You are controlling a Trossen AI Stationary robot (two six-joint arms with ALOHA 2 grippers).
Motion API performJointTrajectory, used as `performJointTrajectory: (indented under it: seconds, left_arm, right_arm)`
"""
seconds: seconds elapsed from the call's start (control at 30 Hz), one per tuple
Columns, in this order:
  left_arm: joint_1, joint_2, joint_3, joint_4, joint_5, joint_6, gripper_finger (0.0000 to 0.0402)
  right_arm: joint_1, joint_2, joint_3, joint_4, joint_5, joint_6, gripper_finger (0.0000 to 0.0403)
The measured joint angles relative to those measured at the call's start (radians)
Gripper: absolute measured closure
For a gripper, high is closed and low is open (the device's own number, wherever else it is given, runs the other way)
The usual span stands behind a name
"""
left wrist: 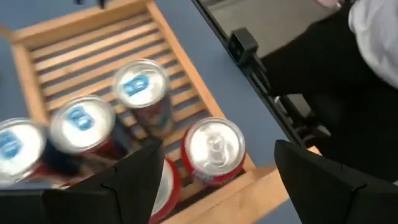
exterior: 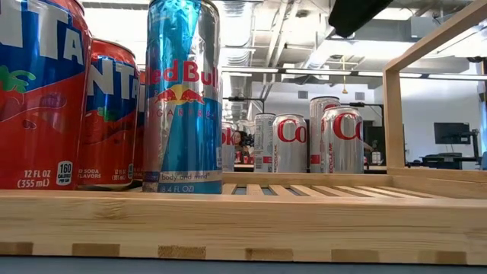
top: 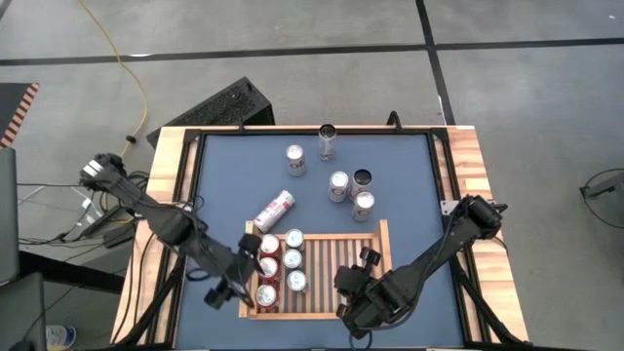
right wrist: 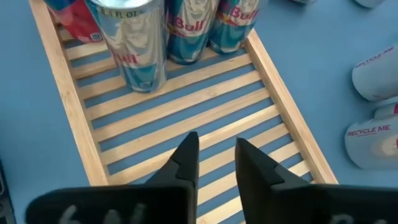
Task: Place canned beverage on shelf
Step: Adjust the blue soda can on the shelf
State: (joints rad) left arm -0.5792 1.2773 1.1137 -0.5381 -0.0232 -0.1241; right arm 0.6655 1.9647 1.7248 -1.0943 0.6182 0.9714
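The shelf point(top: 336, 283) sat at six o'clock on the table point(top: 224, 185), six cans point(top: 281, 268) upright in its nine-o'clock end. One can point(top: 274, 211) lay toppled outside, pointing toward one o'clock. Left hand point(left wrist: 214, 180) gaped empty; right hand point(right wrist: 216, 155) slightly parted, empty.

The blue table point(top: 219, 185) is carrying the wooden shelf point(top: 336, 288), with loose cans point(top: 338, 185) and one toppled can point(top: 274, 210) sitting beyond the shelf.

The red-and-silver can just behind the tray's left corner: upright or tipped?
Tipped. In the high view the can lies on its side on the blue tabletop, outside the tray.
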Motion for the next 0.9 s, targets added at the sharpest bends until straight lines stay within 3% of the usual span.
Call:
performJointTrajectory:
  seconds: [0.2, 0.7, 0.9]
  left_arm:
    - [-0.011, 0.102, 0.000, 0.143, -0.009, 0.064, 0.0108]
    - [0.055, 0.133, 0.002, 0.281, -0.073, 0.036, 0.0108]
    - [0.078, 0.201, 0.002, 0.344, -0.077, 0.184, 0.0108]
  right_arm:
    - [-0.005, 0.002, 0.000, 0.000, -0.007, 0.000, 0.0302]
    - [0.023, 0.002, 0.000, 0.003, -0.017, 0.006, 0.0301]
    - [0.022, 0.002, 0.000, 0.006, -0.017, 0.008, 0.0301]
